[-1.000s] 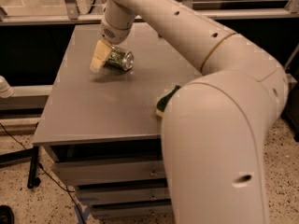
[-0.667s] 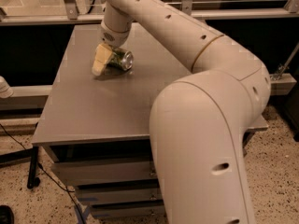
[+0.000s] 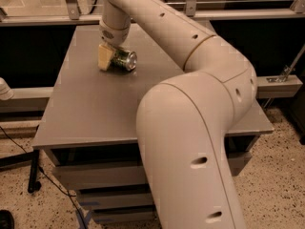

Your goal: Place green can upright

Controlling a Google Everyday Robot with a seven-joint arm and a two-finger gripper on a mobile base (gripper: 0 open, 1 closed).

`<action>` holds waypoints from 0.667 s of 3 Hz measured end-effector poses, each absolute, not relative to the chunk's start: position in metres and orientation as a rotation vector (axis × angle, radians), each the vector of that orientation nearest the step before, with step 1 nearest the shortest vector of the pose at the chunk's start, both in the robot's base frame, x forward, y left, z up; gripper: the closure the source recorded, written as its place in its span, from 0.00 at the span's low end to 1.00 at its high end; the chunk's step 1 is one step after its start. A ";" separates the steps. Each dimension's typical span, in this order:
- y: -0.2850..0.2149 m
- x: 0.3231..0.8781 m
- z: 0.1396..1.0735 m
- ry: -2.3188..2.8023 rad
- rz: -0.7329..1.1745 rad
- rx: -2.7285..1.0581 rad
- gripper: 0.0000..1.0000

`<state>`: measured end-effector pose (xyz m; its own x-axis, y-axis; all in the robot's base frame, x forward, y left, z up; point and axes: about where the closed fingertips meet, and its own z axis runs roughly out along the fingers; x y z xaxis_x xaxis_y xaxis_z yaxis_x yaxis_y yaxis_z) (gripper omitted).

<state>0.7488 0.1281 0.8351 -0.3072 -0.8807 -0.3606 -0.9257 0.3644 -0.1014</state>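
Green can (image 3: 127, 60), lying sideways near the worktop's (image 3: 95, 113) far-left corner, is between the gripper's (image 3: 114, 61) fingers, with open surface toward the near edge.

arm (image 3: 190, 142): cream, thick rounded links, small dark oval holes | gripper (image 3: 113, 59): pale-yellow, at arm's far tip

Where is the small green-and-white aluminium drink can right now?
Camera view: the green-and-white aluminium can lies on its side on the grey table, toward its far left corner, right against the gripper.
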 end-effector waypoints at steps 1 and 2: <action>0.130 0.751 0.856 2.258 0.159 -1.582 0.64; 0.123 0.749 0.889 2.210 0.168 -1.521 0.86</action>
